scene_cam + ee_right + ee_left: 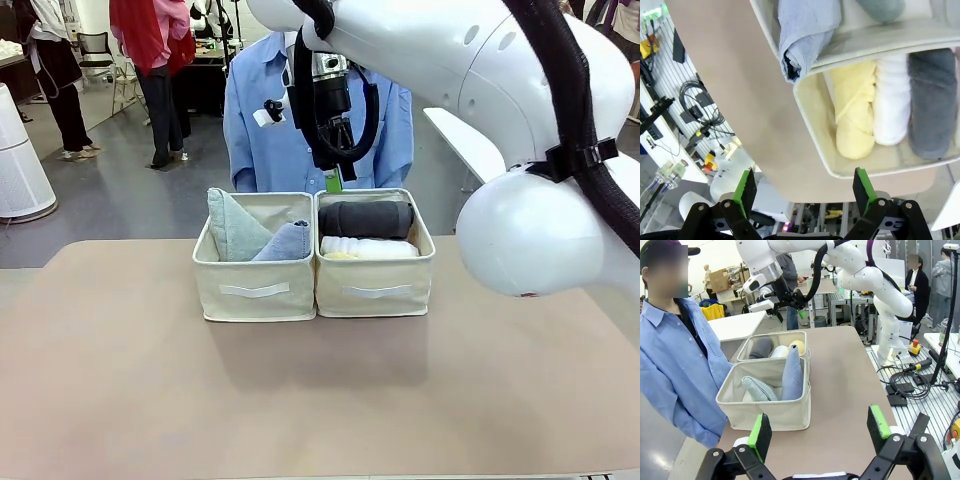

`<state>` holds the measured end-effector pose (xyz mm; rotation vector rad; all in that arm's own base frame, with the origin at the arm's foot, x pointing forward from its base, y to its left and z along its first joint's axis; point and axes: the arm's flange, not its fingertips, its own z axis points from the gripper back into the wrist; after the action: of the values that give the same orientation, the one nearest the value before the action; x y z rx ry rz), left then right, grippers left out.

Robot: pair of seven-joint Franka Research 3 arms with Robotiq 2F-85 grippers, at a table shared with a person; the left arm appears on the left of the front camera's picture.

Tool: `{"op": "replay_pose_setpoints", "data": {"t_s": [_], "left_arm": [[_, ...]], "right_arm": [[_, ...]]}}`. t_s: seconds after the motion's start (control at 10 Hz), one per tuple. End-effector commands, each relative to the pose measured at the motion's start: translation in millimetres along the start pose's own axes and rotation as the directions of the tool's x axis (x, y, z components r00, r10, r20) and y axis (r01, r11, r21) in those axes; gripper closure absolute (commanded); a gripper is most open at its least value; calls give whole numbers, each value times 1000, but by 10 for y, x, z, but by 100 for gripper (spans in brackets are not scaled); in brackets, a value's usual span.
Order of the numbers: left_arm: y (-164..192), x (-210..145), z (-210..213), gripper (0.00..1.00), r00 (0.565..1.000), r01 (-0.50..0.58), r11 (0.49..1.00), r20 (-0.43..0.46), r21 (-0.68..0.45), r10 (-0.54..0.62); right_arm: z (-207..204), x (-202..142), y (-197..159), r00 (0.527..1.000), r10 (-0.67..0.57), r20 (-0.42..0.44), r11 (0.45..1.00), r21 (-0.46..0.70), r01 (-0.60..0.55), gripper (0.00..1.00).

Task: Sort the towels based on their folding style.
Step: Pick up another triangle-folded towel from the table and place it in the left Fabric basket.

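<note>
Two cream fabric bins stand touching, side by side, toward the far edge of the worktop (120, 400), directly in front of a person in a blue shirt (262, 140). The left bin (255, 290) holds the cone-shaped folds: a pale teal towel (232, 228) beside a periwinkle-blue towel (287, 243), both pointing upward. The right bin (376, 290) holds the rolls, laid flat and parallel: a dark grey towel (366, 219) nearest the far edge, then a white towel (375, 247), then a yellow towel (854, 112) against the near wall. No pink roll can be made out.

The grouping looks deliberate, one folding style to each bin, and the sorting appears essentially finished for the towels in sight.

The right end effector (805, 194) hangs above the right bin, looking straight down on the rolls, its green-padded fingers (746, 189) spread wide with nothing between them; the position suggests a drop-off point over that bin. The left end effector (819, 432) is set back over bare worktop at the left end, aimed along the pair of bins, likewise spread and empty, clear of the other arm's working space.
</note>
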<state>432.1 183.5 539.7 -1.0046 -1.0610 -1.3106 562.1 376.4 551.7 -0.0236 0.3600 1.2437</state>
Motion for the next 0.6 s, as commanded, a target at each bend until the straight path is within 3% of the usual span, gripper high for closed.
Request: {"op": "replay_pose_setpoints", "data": {"t_s": [0.0, 0.1, 0.3, 0.5], "left_arm": [[-19, 22, 10, 0, 1000, 1, 1000, 4, 1, -1], [-19, 22, 10, 0, 1000, 1, 1000, 4, 1, -1], [-19, 22, 10, 0, 1000, 1, 1000, 4, 1, -1], [-19, 22, 10, 0, 1000, 1, 1000, 4, 1, -1]], "right_arm": [[-86, -147, 51, 994, -19, -107, 999, 31, 23, 0], [-217, -252, 114, 975, -26, -222, 996, 81, 45, 0], [-505, -563, 301, 849, -47, -527, 970, 178, 164, 0], [-538, -868, 506, 777, -107, -620, 950, 166, 263, 0]]}}
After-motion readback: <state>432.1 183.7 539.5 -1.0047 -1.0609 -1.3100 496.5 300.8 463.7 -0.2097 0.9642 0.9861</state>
